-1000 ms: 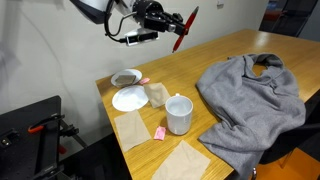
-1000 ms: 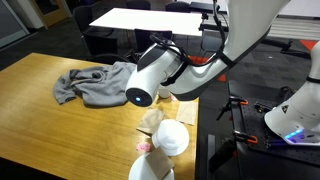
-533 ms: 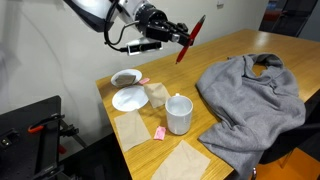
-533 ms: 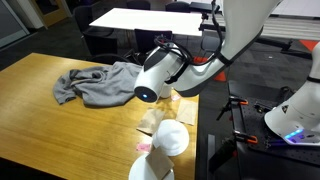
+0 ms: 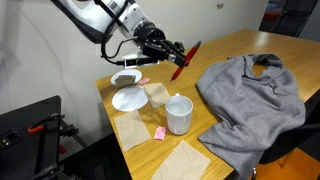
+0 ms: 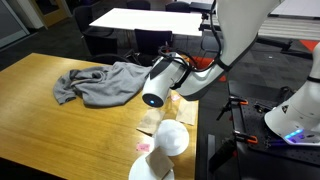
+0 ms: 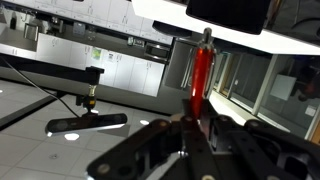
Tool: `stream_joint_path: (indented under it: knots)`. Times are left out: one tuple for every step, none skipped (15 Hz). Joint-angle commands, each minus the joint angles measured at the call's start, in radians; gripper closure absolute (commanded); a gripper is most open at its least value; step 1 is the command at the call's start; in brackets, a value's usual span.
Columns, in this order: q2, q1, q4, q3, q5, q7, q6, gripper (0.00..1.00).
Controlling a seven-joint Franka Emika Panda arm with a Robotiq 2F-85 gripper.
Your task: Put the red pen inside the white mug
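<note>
White mug stands upright at lower centre on the wooden table, unmoved. Above and behind it, my gripper stays clenched on the red pen, held tilted in mid-air, now lower in the frame than half a second ago.

You've got soft, even indoor light in both exterior views, just faint shadows on the table. Your wrist view's contrastier: blown-out white up top, pen fairly sharp, gripper a dark blur.
</note>
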Motion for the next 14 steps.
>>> stream_joint_path:
  knots:
    - [0.002, -0.017, 0.003, 0.021, -0.005, 0.000, -0.010, 0.87]
    - [0.002, -0.017, 0.003, 0.021, -0.005, 0.000, -0.010, 0.87]
    - [0.002, -0.017, 0.003, 0.021, -0.005, 0.000, -0.010, 0.97]
    - [-0.001, -0.017, -0.004, 0.021, -0.009, 0.013, -0.005, 0.97]
    - [-0.001, -0.016, -0.011, 0.021, -0.014, 0.035, -0.005, 0.97]
    - [0.001, -0.015, -0.014, 0.020, -0.017, 0.047, -0.005, 0.97]
    - [0.003, -0.015, -0.018, 0.019, -0.022, 0.063, -0.003, 0.97]
    - [0.005, -0.016, -0.020, 0.018, -0.025, 0.079, 0.001, 0.97]
    - [0.008, -0.018, -0.022, 0.017, -0.026, 0.093, 0.004, 0.97]
    - [0.014, -0.021, -0.023, 0.016, -0.029, 0.106, 0.009, 0.97]
    - [0.019, -0.023, -0.025, 0.015, -0.034, 0.118, 0.013, 0.97]
    - [0.029, -0.025, -0.022, 0.015, -0.038, 0.125, 0.014, 0.97]
    - [0.037, -0.027, -0.020, 0.015, -0.044, 0.133, 0.015, 0.97]
    - [0.046, -0.029, -0.019, 0.015, -0.052, 0.142, 0.016, 0.97]
